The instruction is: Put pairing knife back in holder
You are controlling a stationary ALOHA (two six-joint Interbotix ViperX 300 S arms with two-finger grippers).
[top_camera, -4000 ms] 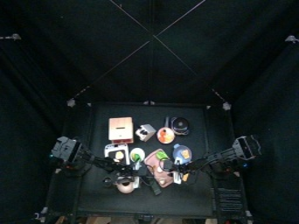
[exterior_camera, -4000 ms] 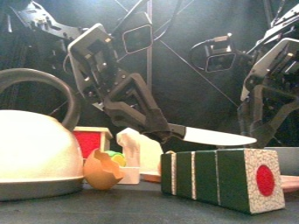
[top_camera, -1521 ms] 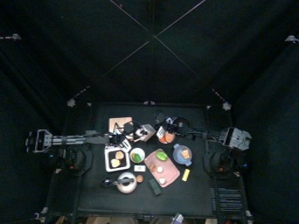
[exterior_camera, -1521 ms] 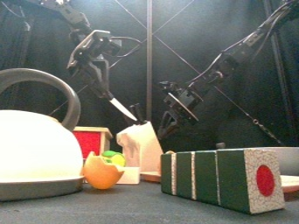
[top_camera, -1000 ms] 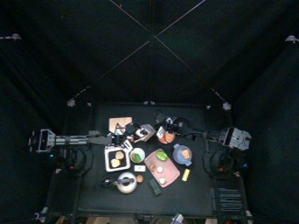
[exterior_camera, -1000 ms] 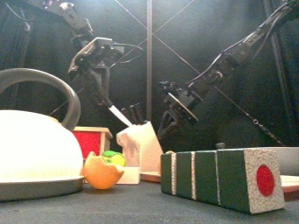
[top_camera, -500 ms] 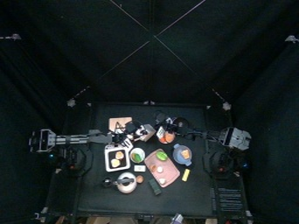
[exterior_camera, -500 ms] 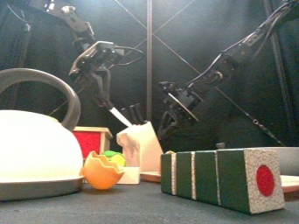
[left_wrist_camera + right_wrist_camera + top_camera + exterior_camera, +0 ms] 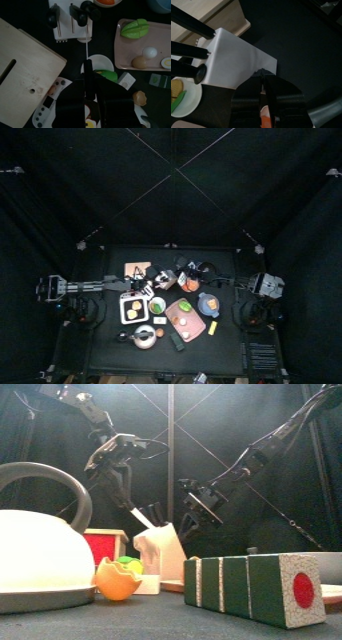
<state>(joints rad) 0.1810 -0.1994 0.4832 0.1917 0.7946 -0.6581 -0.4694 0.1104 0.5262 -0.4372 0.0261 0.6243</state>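
Observation:
The holder [image 9: 158,549] is a white block with black knife handles standing in it, behind the toy food in the front view. My left gripper [image 9: 118,469] hangs above it, shut on the paring knife [image 9: 140,517]. The blade slants down with its tip at the block's top. In the left wrist view the knife [image 9: 87,50] shows edge-on as a thin line running to the holder [image 9: 70,22]. My right gripper [image 9: 263,75] grips a corner of the holder [image 9: 234,57]. In the front view the right gripper [image 9: 198,504] sits at the block's upper right.
A tan wooden board [image 9: 27,65] with a slot lies beside the holder. A pink tray [image 9: 143,45] carries green and egg-like toy food. Near the front edge stand a white kettle [image 9: 40,549], an orange toy [image 9: 116,579] and a green-and-white block [image 9: 254,587].
The left gripper has eased the knife toward the holder, bringing the tip to the block's top. The right arm has stayed in place.

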